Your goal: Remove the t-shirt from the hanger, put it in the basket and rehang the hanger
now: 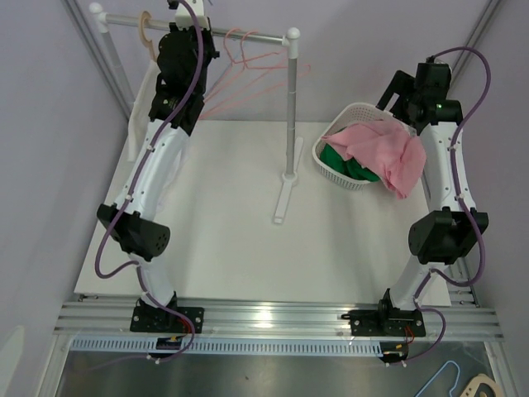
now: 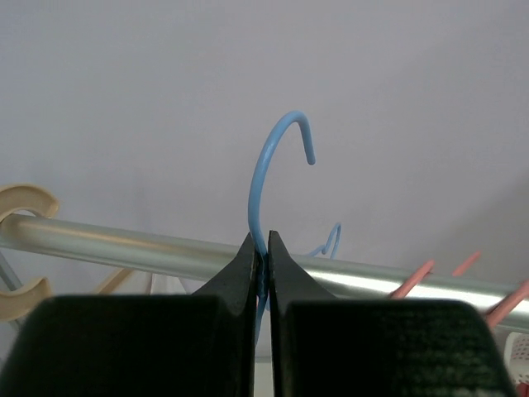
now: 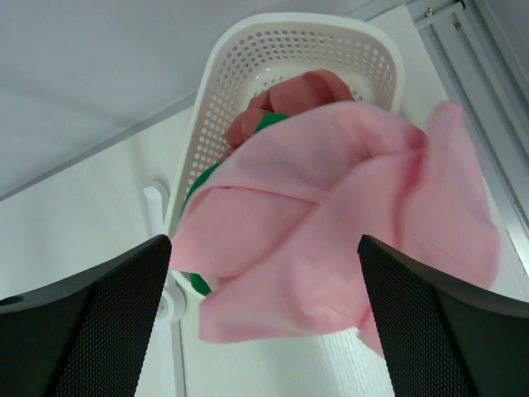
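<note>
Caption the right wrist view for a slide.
Open right gripper above pink t-shirt draped over the white basket.

A robotics lab test cell: bare lilac walls (image 1: 41, 124), aluminium frame rail (image 1: 273, 316), white tabletop (image 1: 235, 244) (purple cables (image 1: 97, 258) exposed).

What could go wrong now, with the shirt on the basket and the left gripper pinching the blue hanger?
1. The pink t-shirt drapes over the basket rim, so it may slide out.
2. The left gripper pinches the blue hanger only by its thin wire above the rail. The hanger may twist or slip.
</note>
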Motion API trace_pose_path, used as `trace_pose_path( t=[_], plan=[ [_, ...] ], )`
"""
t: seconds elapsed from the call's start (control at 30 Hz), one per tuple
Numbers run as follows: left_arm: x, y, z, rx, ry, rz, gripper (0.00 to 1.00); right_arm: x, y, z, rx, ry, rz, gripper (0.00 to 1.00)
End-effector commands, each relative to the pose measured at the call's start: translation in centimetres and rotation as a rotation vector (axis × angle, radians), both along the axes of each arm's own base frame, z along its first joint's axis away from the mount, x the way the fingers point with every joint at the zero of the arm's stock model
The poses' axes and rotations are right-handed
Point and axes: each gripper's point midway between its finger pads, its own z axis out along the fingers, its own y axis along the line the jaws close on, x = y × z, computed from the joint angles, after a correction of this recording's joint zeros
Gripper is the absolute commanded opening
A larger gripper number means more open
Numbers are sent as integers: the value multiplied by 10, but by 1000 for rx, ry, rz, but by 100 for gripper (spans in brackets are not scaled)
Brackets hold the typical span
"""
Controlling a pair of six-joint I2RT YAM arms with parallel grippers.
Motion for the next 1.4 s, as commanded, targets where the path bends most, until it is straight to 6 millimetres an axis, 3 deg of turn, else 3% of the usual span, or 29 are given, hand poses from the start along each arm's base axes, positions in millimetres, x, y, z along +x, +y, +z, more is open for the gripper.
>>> trace_pose_path(
  t=[0.0, 0.23, 0.6, 0.77, 0.83, 0.93, 1.13, 1.2, 1.33, 1.37],
  plan=[
    [8, 2, -27, 53, 71, -44, 1, -9, 1, 63, -7, -154, 23, 99],
    [10, 1, -57, 75, 136, -112, 1, -16, 8, 65, 22, -169, 51, 99],
    [-6, 0, -74, 36, 171, -143, 1, -14, 18, 55, 58, -157, 90, 99],
    [-17, 5, -70, 25, 148, -138, 1, -12, 21, 48, 65, -148, 105, 99],
    [-16, 4, -65, 32, 140, -143, 1, -11, 23, 46, 71, -145, 112, 99],
    [-5, 0, -78, 42, 180, -144, 1, -12, 25, 45, 69, -144, 120, 100],
    [-8, -15, -74, -6, 179, -217, 1, -11, 28, 41, 60, -128, 139, 99],
    [-13, -19, -70, -6, 172, -229, 1, -12, 25, 35, 33, -96, 132, 100],
    [-23, -27, -65, 10, 167, -259, 1, -19, 13, -6, -4, 46, 67, 99],
    [-26, -31, -66, 13, 170, -275, 5, -21, 13, -13, -2, 61, 62, 100]
  ],
)
